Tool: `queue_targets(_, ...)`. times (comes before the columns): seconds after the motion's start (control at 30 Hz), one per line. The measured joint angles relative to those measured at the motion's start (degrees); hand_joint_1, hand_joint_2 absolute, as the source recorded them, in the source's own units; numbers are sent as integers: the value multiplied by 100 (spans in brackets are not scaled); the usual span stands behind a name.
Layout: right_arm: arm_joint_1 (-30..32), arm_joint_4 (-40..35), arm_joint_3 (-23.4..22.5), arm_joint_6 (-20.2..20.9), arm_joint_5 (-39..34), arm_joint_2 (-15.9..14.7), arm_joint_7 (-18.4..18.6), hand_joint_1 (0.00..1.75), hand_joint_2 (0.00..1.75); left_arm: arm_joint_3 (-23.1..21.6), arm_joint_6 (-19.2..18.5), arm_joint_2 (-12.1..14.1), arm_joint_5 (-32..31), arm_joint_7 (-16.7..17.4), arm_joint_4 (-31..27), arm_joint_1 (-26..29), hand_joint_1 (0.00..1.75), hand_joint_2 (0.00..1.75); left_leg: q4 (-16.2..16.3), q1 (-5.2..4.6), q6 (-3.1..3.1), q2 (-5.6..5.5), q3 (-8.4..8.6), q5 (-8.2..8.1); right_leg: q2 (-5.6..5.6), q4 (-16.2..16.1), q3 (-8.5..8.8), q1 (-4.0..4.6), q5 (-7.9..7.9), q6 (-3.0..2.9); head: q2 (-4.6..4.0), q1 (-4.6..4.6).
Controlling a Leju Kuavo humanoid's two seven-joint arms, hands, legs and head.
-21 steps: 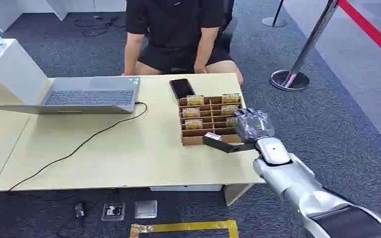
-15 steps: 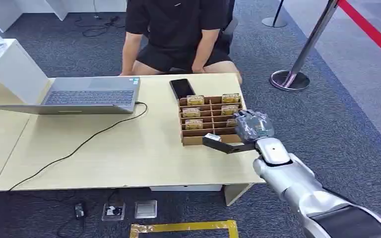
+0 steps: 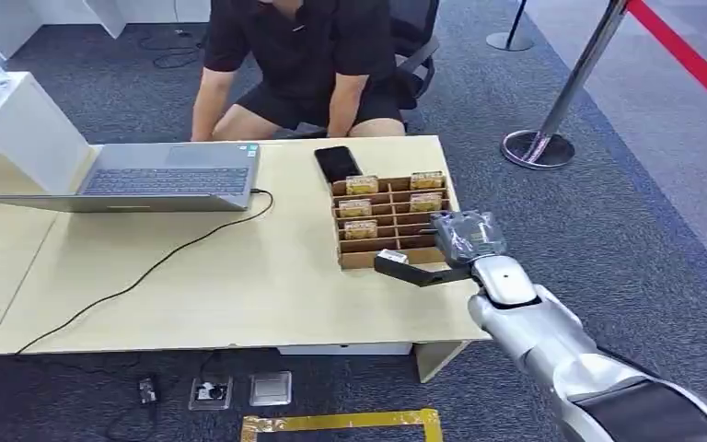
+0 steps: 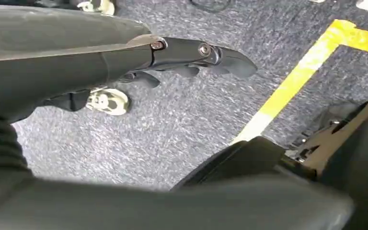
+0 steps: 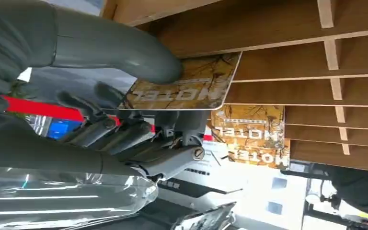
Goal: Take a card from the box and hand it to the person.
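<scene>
Card (image 5: 184,88) pinched by right hand (image 3: 465,235) over box (image 3: 368,258)'s right-hand slots; lift straight up clear of dividers, keep pinch firm, then extend toward person (image 3: 304,55) across table.

The robot's silver right arm reaches forward and up from the lower right, ending at the near right corner of the box (image 3: 391,219). Its right hand (image 3: 460,238) hovers over that corner, thumb and fingers (image 5: 124,129) pinching a card (image 5: 184,88) between them. The left hand (image 4: 124,60) hangs low, far from the box, its fingers stretched out and holding nothing.
</scene>
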Motion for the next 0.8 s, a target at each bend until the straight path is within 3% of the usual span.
queue_targets(0.13, 7, 4, -90, -177, -140, 15, -103, 173, 175, -2, 63, 0, -7, 33, 0, -1, 0, 175, 1, 0, 0, 0, -1, 0, 0, 0, -1, 0, 0, 0, 0, 2)
queue_targets(0.27, 7, -2, -238, -332, -495, 44, -436, 173, 175, 9, 103, 0, 39, 109, 0, -1, 0, 175, 1, 0, 0, 0, -2, 0, 0, 0, -2, 0, 0, 0, 0, 2)
queue_targets(0.4, 41, -156, -468, -391, -1109, 120, -1041, 173, 175, 35, 68, -2, 35, 120, 0, -4, 0, 175, 1, 0, 0, 0, -3, 0, 0, 0, -3, 0, 0, 0, 0, -4)
queue_targets(0.6, 315, -1185, -1058, -442, -1618, 341, -2033, 173, 175, 133, 68, -20, -20, 118, 0, -60, 0, 175, 1, 0, 0, 0, -3, 0, 0, 3, -2, 0, 0, 0, 0, -4)
queue_targets(0.73, 590, -2136, -1646, -455, -2176, 691, -3271, 173, 175, 199, 61, -39, -90, 114, 0, -106, 0, 175, 1, 0, 0, 0, -5, 0, 1, 4, -4, 0, 0, -1, 0, -2)
queue_targets(0.8, 656, -2488, -1836, -457, -2411, 848, -3524, 173, 175, 241, 59, -50, -112, 112, 0, -126, 0, 175, 1, 0, 0, 1, -6, 0, -1, 4, -3, 1, 0, -1, 0, -11)
